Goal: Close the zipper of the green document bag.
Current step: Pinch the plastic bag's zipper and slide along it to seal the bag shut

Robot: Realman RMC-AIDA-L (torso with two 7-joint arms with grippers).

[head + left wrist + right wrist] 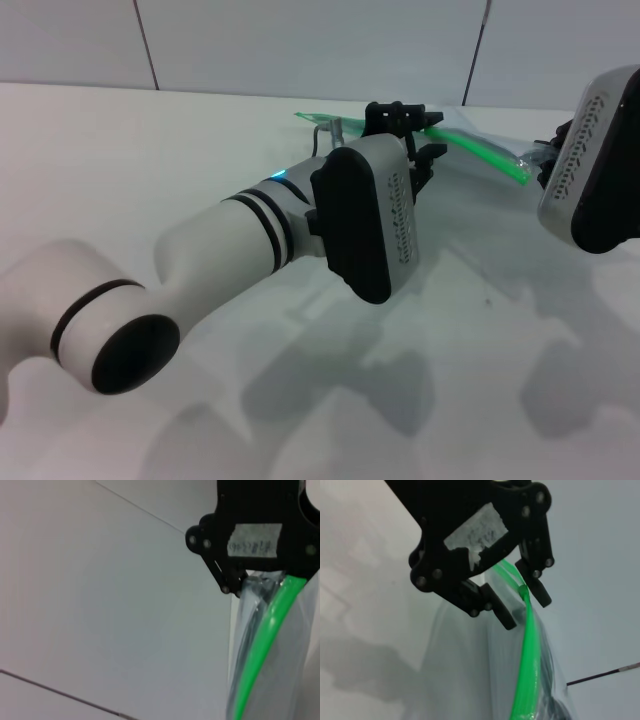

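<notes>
Across the white table [120, 150], toward its far side, the green document bag [478, 135] is held up off the surface between the two arms, its zipper [480, 152] running as a bright green line from the left gripper [405, 130] toward the right gripper [545, 160]. Judging by this, the step in hand is the hold-and-pull stage: only one end of the zipper edge is taken up and the strip is stretched fairly taut, but whether the closing run is begun or finished cannot be told, since the slider tab is not made out in any view. The next move, as I judge it, calls for one end to stay firmly pinned while the other draws along the green strip in line with it, keeping the edge straight so the thin plastic does not buckle. Of the two arms, the left reaches long and nearly level from the near left out to the bag, wrist housing turned side-on; the right comes in from the right edge, only its wrist housing showing in the head view. In the right wrist view the black pads [540, 591] sit on either side of the green strip, standing apart with a gap around it. Whether the left claw is pinching the bag or merely beside it I cannot tell.
</notes>
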